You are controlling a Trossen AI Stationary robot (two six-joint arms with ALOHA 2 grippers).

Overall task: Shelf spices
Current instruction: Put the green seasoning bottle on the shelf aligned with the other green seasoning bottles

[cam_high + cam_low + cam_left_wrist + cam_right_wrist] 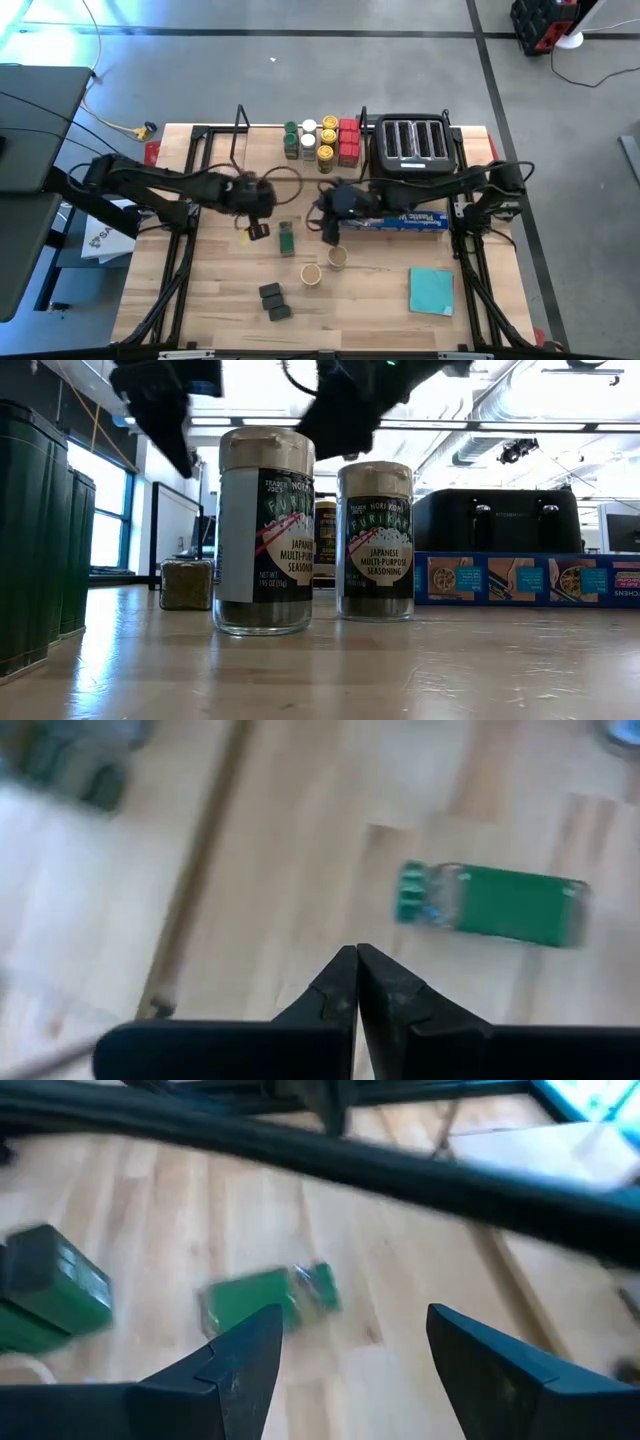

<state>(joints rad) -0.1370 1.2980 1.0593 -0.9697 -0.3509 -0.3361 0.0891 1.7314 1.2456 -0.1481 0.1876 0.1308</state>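
A green-lidded spice jar (286, 238) lies on its side on the table, also seen as the jar (490, 905) and the jar (265, 1300). My left gripper (258, 231) hovers just left of it, shut and empty (357, 960). My right gripper (328, 226) hangs open to the jar's right, with nothing between its fingers (350, 1345). Two tan-lidded jars (265, 530) (375, 540) stand upright nearer the front. Three dark blocks (274, 300) rest near the front edge. Several jars and red tins (320, 140) stand in rows at the far edge, by the shelf's black wire upright (240, 125).
A black four-slot toaster (410, 145) stands at the far right, with a long blue wrap box (405, 222) lying in front of it under my right arm. A teal square pad (431, 290) lies near the front right. Bare wood shows at the front left.
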